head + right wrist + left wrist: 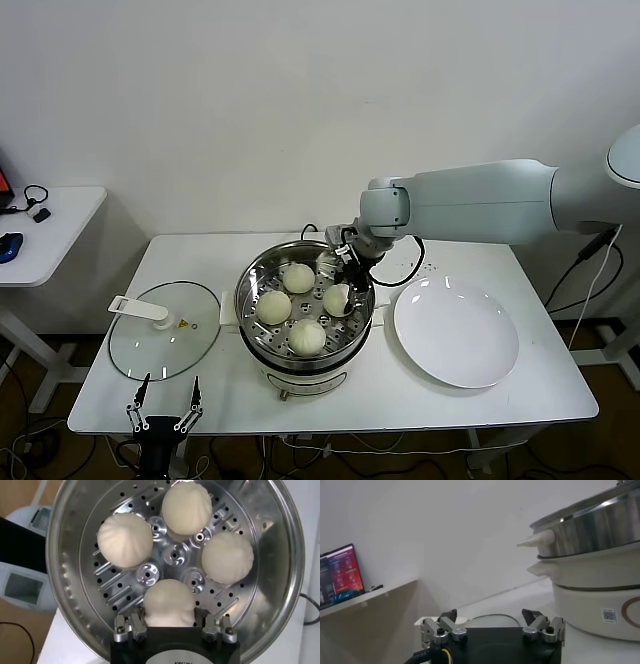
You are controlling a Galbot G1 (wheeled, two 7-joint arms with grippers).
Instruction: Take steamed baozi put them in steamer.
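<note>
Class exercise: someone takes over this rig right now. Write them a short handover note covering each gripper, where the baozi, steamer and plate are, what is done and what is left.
Right gripper: inside the steamer, fingers closed around the fourth baozi, which sits on the perforated tray.
Left gripper: idle and open, low at the table's front edge, below the glass lid.
Done: the other three baozi are on the tray; the white plate is bare.
Left: release the fourth baozi and lift the right arm out.
</note>
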